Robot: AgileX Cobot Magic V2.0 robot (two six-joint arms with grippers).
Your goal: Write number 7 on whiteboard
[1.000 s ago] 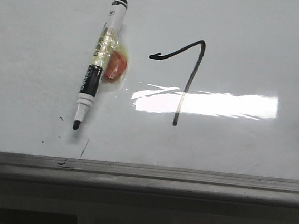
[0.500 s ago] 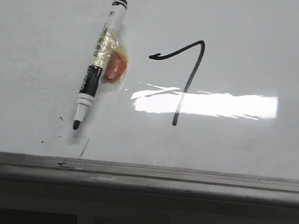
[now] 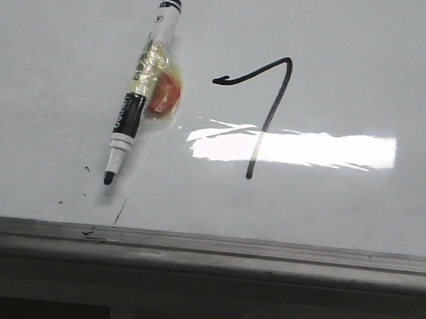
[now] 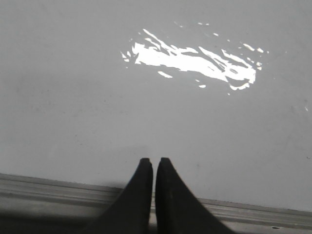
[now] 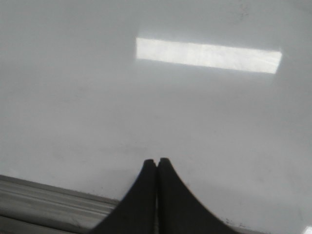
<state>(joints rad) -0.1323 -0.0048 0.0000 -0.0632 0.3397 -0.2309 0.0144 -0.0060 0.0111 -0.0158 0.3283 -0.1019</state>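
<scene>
The number 7 (image 3: 267, 108) is drawn in thin black marker on the whiteboard (image 3: 359, 53), right of centre in the front view, its downstroke crossing the glare patch. A black-and-white marker (image 3: 139, 92) with an orange-yellow blob taped to it lies on the board to the left of the 7, tip toward the ledge. Neither gripper shows in the front view. My left gripper (image 4: 152, 160) is shut and empty over bare board near the ledge. My right gripper (image 5: 157, 160) is shut and empty over bare board. The 7 and the marker are out of both wrist views.
A grey metal ledge (image 3: 264, 255) runs along the board's lower edge; it also shows in the left wrist view (image 4: 48, 187) and the right wrist view (image 5: 44, 202). Small black specks and a short scratch (image 3: 120, 211) sit below the marker tip.
</scene>
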